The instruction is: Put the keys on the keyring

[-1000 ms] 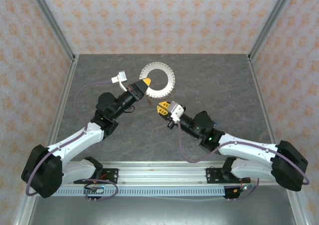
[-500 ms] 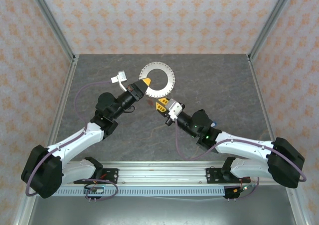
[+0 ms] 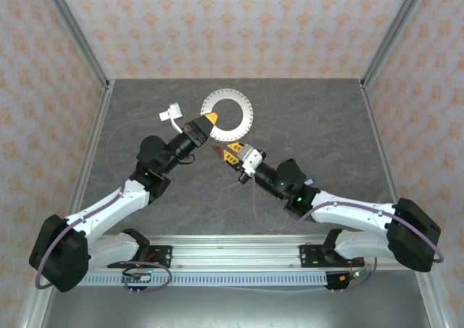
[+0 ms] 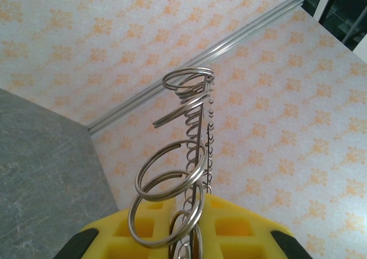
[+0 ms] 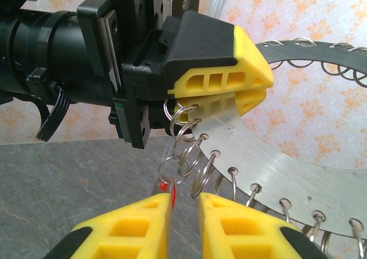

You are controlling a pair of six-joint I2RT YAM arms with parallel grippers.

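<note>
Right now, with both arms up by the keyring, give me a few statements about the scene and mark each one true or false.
1. The left gripper is clamped on the rim of the keyring. True.
2. The right gripper is spread wide open. False: its fingers stand close together, with the red key showing at the narrow gap.
3. Small wire loops line the keyring's rim. True.
4. The right gripper is parked at the far right corner of the table. False: it is near the middle, just beside the left gripper and the keyring.
5. No gripper touches the keyring. False: the left gripper grips it.
</note>
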